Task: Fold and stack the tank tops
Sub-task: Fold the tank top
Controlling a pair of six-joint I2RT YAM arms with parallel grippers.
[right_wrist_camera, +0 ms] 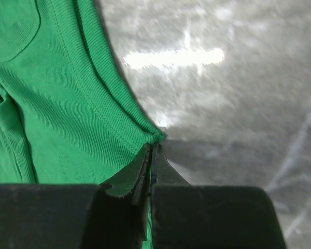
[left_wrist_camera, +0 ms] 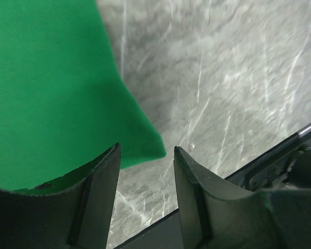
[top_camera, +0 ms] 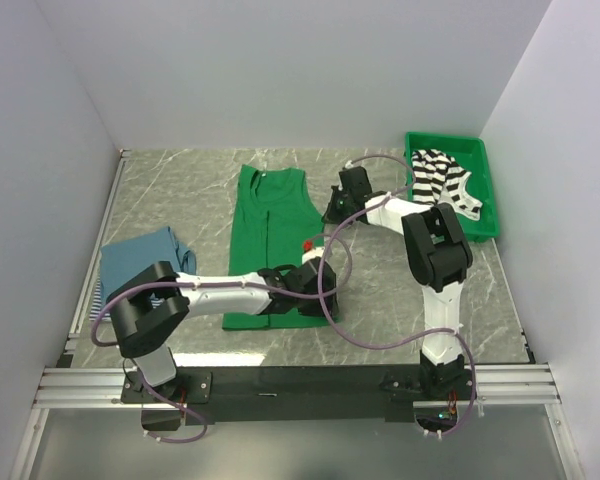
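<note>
A green tank top (top_camera: 270,225) lies flat in the middle of the table, straps toward the far wall. My right gripper (top_camera: 337,208) is at its right edge, below the armhole, shut on a pinch of the hem there (right_wrist_camera: 154,137). My left gripper (top_camera: 306,283) hovers at the top's near right corner (left_wrist_camera: 145,148), jaws open, nothing between them. A black-and-white striped tank top (top_camera: 446,180) is bunched in the green bin (top_camera: 475,231) at the back right. A blue tank top (top_camera: 140,258) lies folded at the left.
The grey marble table (top_camera: 400,290) is walled by white panels on three sides. A metal rail (top_camera: 280,380) with both arm bases runs along the near edge. Purple cables (top_camera: 332,300) loop over the arms.
</note>
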